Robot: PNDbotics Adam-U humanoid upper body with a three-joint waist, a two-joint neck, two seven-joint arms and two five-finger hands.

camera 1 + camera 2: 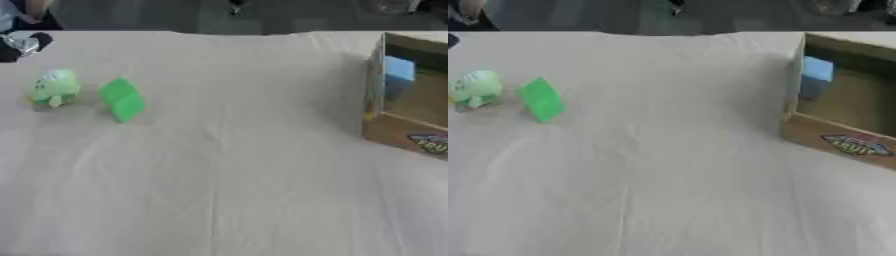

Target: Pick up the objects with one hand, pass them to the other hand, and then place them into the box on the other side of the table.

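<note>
A pale green rounded toy (54,87) lies on the cloth at the far left. Just to its right sits a bright green block (122,99), tilted, apart from the toy. An open cardboard box (842,142) stands at the right edge of the table, with a light blue block (815,76) inside against its left wall. One of my hands shows at the top left corner of the left eye view.
A wrinkled beige cloth (227,175) covers the whole table. One of my grippers is held above the far left corner. The floor runs beyond the table's far edge.
</note>
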